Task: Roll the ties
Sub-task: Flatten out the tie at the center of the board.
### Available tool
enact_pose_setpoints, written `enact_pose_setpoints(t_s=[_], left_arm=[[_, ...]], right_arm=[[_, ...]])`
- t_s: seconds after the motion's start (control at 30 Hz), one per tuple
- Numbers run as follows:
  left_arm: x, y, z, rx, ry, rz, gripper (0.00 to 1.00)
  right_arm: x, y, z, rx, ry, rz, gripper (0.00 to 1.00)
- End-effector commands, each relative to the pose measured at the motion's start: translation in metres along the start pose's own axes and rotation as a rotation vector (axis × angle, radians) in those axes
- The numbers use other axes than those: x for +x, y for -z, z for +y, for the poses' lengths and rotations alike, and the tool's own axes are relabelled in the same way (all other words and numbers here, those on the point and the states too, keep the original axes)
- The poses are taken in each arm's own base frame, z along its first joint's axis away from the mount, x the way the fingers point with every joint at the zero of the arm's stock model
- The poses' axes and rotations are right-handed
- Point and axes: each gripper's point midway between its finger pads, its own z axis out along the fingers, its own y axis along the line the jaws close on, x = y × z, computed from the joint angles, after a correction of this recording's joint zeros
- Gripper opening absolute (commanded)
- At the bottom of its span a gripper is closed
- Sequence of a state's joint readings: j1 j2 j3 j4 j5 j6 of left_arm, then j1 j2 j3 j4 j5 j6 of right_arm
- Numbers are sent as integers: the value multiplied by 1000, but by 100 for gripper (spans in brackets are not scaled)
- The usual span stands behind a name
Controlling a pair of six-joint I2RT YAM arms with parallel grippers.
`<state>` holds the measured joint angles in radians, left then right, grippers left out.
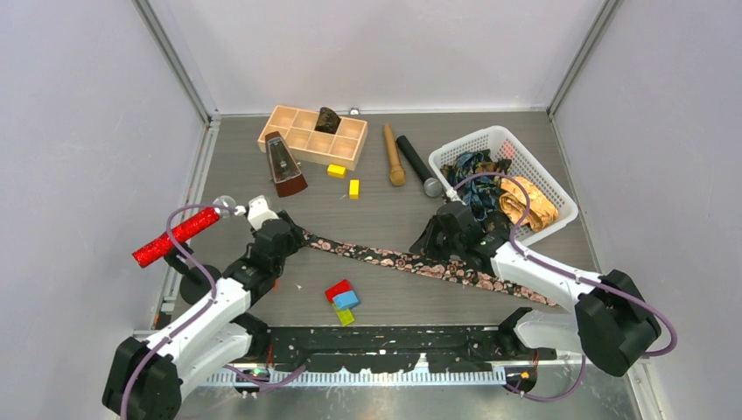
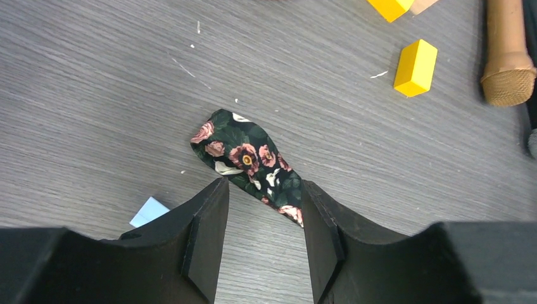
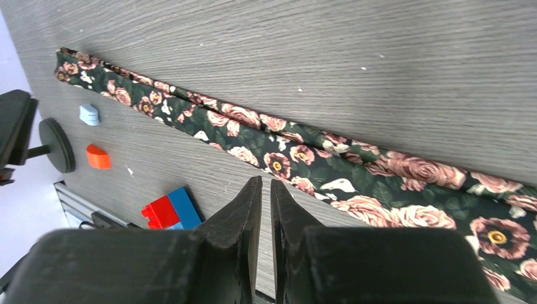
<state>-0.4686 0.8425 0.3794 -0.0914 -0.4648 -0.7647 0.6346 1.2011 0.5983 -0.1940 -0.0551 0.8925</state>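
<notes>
My left gripper [image 2: 263, 190] gapes astride the tip of the tie [image 2: 244, 152]; my right gripper [image 3: 266, 187], closed and empty, sits mid-tie. Pinching too shallow, I'd slip off the flat fabric.

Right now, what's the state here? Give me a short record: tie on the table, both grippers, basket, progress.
floral tie: flat, unrolled, diagonal between the arms
left gripper: open, jaws either side of the tie's narrow tip
right gripper: shut, tips at the tie's edge further along
basket: holds a bunched blue tie and a golden tie
progress: floral tie not yet rolled
</notes>
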Motion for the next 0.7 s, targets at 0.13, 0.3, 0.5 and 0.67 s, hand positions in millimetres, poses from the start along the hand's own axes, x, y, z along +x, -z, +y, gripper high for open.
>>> enact_pose_setpoints(t_s=[0.13, 0.3, 0.5, 0.67], left_arm=[[-9, 2, -10, 18, -36, 33, 47], [-24, 19, -11, 26, -41, 18, 34], [-48, 47, -12, 57, -39, -26, 3], [-69, 68, -7, 57, -44, -78, 0]], right_arm=[[-18, -8, 57, -236, 22, -36, 16], [-33, -33, 114, -360, 48, -45, 16], [-30, -84, 186, -500, 70, -1, 13], [-7, -131, 236, -639, 57, 64, 9]])
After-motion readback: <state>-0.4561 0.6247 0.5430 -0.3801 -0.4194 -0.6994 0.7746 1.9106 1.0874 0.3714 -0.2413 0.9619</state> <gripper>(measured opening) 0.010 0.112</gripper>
